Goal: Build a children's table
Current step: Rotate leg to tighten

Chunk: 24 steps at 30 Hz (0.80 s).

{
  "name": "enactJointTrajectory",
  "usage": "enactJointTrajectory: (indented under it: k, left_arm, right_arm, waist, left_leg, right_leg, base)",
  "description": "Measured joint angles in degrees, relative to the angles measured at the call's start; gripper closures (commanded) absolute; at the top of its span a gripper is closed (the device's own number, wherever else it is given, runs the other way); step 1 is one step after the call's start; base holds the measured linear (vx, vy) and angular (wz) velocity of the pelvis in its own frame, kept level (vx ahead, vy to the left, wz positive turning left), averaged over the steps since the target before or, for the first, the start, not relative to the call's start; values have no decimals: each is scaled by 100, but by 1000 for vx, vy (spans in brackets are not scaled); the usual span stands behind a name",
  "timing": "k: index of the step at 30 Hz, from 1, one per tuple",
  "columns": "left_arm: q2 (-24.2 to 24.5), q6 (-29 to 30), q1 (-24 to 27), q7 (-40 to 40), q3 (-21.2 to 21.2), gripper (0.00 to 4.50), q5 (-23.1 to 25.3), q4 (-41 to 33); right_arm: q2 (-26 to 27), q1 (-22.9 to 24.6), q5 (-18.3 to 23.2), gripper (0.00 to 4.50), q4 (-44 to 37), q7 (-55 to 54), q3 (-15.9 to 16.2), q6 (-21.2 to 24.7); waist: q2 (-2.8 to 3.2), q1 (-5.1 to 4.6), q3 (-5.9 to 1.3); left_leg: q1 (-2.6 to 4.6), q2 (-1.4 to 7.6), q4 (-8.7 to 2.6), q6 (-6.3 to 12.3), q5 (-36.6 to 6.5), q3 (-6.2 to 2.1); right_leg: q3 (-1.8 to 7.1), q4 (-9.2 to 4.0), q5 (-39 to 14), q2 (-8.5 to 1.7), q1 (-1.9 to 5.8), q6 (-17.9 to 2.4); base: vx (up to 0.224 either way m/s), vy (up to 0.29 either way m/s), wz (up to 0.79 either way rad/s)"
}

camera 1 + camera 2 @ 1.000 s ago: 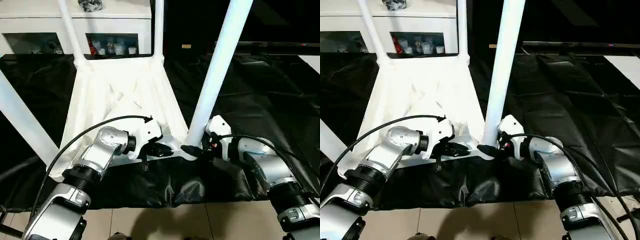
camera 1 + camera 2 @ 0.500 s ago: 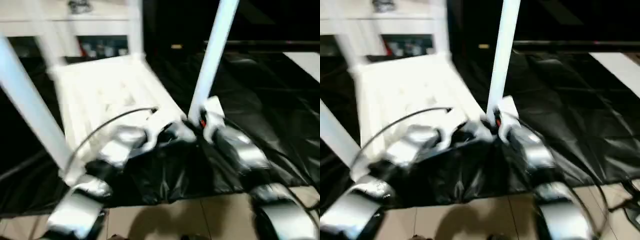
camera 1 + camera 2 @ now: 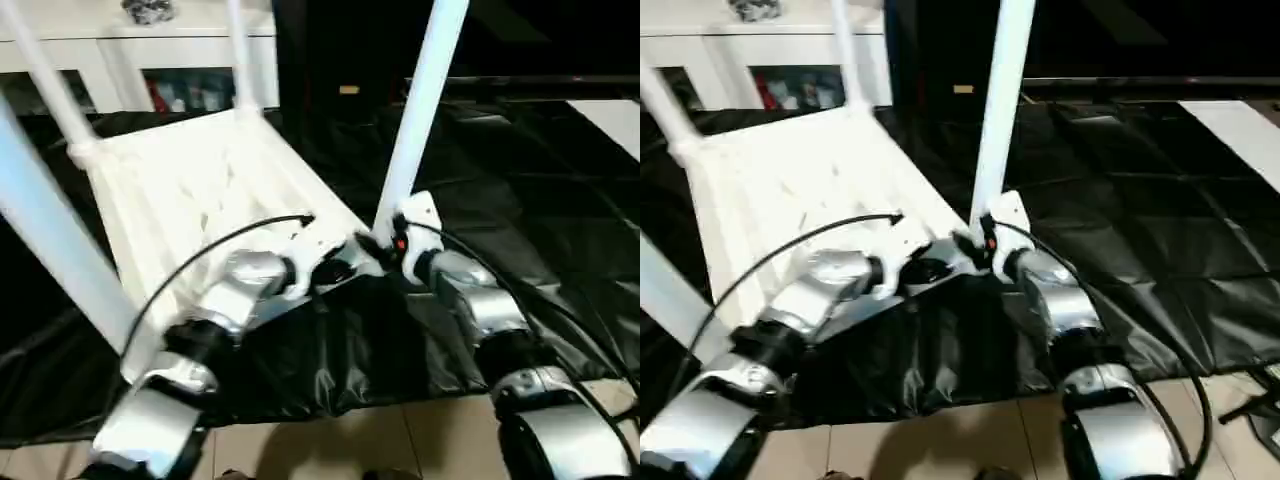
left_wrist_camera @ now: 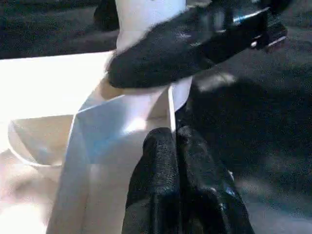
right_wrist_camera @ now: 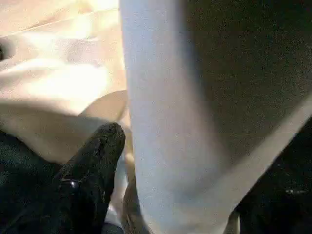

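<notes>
The children's table lies upside down on a black sheet, its ribbed white underside [image 3: 190, 180] facing up and its legs standing from the corners. My right gripper [image 3: 385, 240] is closed around the base of the near-right leg [image 3: 415, 110]. In the right wrist view one black finger [image 5: 92, 161] lies beside that leg [image 5: 185, 122]. My left gripper [image 3: 345, 268] is shut on the thin rim of the table top, its tips [image 4: 173, 134] against the corner socket just beside the same leg. The other gripper's finger [image 4: 185, 48] crosses the leg above it.
The near-left leg [image 3: 50, 240] rises steeply at the picture's left, and two far legs [image 3: 240, 50] stand at the back. A white cabinet [image 3: 150, 40] with glass doors is behind the table. The black sheet [image 3: 520, 200] spreads to the right; floor tiles [image 3: 330, 445] lie in front.
The table top has swung, its far end moving left, while the near-right corner stayed between my grippers. Both forearms turned with it. The view has also shifted.
</notes>
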Motion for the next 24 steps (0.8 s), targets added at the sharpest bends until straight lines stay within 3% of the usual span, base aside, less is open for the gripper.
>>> enactJointTrajectory:
  k: [8, 13, 24]
  left_arm:
    - [364, -107, 184, -1229, -98, 450, -279, -217]
    - [446, -106, 202, -1658, -107, 450, -309, -231]
    - [508, -83, 218, -1844, -107, 450, -366, -267]
  right_arm:
    - [-869, 517, 246, 104, -730, 2007, 378, 65]
    - [-1088, 627, 307, 141, -935, 2574, 446, 104]
    - [-1090, 715, 364, 180, -1058, 2694, 477, 126]
  waist:
    - [8, 192, 5]
    - [7, 291, 5]
    - [8, 302, 6]
  left_leg:
    - [-7, -1, 1, 0, 0, 19]
    - [-8, 0, 2, 0, 0, 19]
    - [-13, 0, 1, 0, 0, 18]
  right_leg:
    - [8, -3, 0, -8, 4, 0]
    - [9, -2, -7, -8, 2, 11]
    - [8, -2, -8, -8, 1, 12]
  base:
    - [0, 0, 0]
    - [0, 0, 0]
    - [0, 0, 0]
